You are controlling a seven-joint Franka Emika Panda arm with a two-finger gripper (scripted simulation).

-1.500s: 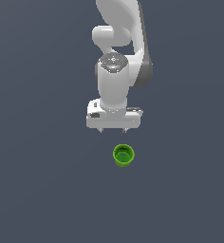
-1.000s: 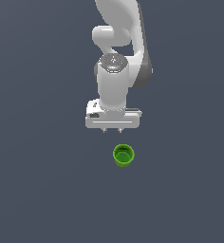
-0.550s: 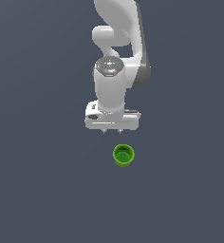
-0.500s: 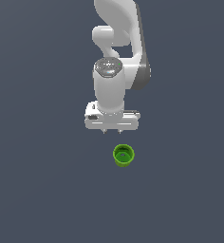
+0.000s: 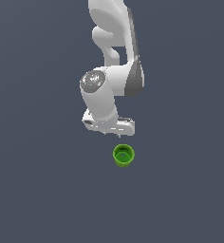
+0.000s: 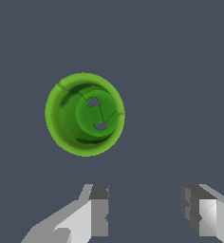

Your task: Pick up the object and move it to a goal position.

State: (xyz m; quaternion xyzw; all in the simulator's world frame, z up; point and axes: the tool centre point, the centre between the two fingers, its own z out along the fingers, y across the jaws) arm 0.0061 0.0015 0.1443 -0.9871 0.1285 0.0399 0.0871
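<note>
- The cup [image 5: 124, 155] sat just below the middle of the exterior frame, a touch right of centre, upright on the plain dark floor [image 5: 42, 190] with its round mouth facing up.
- The white arm [image 5: 115, 42] dropped in from the top centre of that frame, and its claw [image 5: 112, 133] hung above and slightly left of the cup.
- There was a clear strip of floor between the claw and the cup's rim in that frame: near each other, not touching.
- From the wrist camera, the cup [image 6: 85, 114] filled the upper-left-of-centre part of the picture, and you looked straight down into it.
- Bright green rim, darker green inside, and two small grey spots showed on its bottom.
- The claw [image 6: 144, 216] showed at the bottom edge of the wrist frame, its two fingers [image 6: 98, 212] parted with bare floor [image 6: 190, 71] between them.
- So the jaws stood apart and held nothing.
- In the wrist picture the cup lay off to one side of the gap between the fingers, sitting above the left-hand finger rather than between the pair.
- The cup was not between the fingers, and neither finger touched it.
</note>
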